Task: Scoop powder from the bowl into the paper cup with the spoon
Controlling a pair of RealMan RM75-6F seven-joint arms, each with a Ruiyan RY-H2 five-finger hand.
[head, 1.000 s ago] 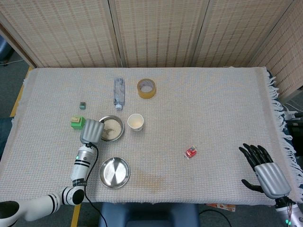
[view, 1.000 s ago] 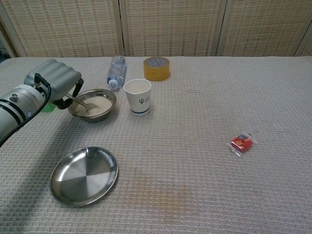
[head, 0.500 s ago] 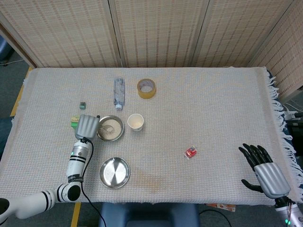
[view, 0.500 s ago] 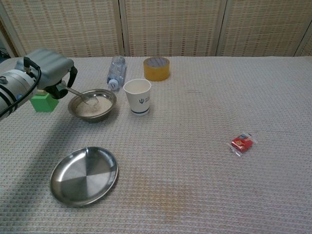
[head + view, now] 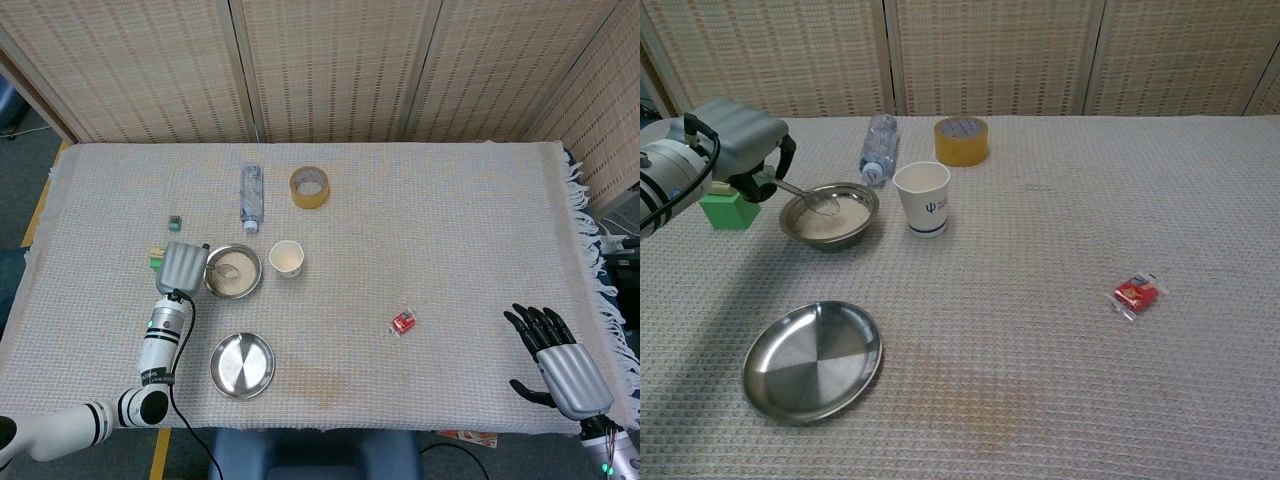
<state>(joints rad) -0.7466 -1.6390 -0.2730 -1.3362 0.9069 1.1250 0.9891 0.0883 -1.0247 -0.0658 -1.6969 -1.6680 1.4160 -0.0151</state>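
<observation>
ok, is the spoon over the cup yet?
No, the spoon in the left hand sits over the bowl, left of the cup.

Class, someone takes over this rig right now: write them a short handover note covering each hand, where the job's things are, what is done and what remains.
Left hand holds the spoon, its tip over the powder in the bowl.
Right hand is open at the table's near right edge, holding nothing.
Paper cup stands upright just right of the bowl; whether it holds any powder cannot be told.
Done: spoon grasped and in the bowl.
Left: lift a scoop, carry it over the cup, tip it in.
</observation>
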